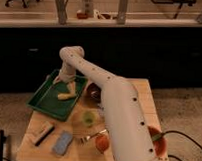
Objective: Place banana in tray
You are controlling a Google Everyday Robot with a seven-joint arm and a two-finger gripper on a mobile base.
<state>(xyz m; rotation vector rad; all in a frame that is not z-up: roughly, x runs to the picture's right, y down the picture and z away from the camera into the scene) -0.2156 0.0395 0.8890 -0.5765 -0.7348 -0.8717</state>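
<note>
**Banana Location and Gripper Status**

The green rectangular plastic tray [45, 97] is sitting at centre left of the frame. The yellow banana [66, 96] is lying inside it. The gripper [64, 80] is hanging just above the banana; it is parted.

The gripper [61, 79], on a smooth, matt white arm [121, 115], hangs over the green tray [41, 101], apparently plastic with a slight sheen. Below the gripper lies the matt-skinned yellow banana [66, 96]; the table [142, 91] under the tray is pale, matt wood.
</note>
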